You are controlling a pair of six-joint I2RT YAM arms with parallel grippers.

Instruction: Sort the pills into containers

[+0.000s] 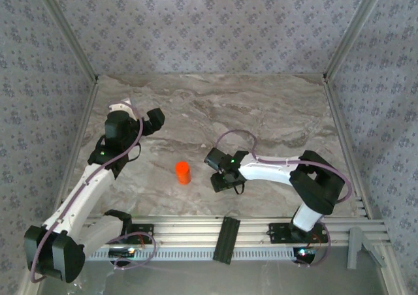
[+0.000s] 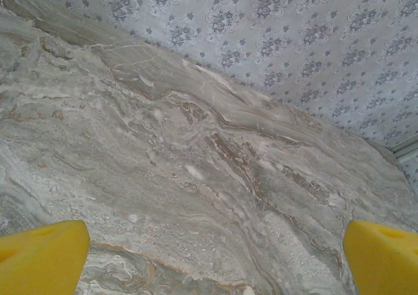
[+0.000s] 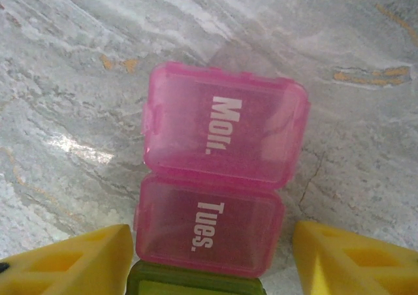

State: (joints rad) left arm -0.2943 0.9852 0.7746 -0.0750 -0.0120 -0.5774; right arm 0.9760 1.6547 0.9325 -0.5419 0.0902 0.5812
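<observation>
With its arm [image 1: 274,171] stretched leftward, the right pincer [image 3: 212,236] stands apart astride the pink-and-green pill box [image 3: 215,177] on the marble counter [image 3: 65,79]; the left pincer [image 2: 215,233] gapes wide over it, patterned walls [image 1: 209,27] around

From above and behind we overlook the whole table [image 1: 261,106]; both wrist views show that same marble, the right above the pink box [image 3: 222,138].
</observation>
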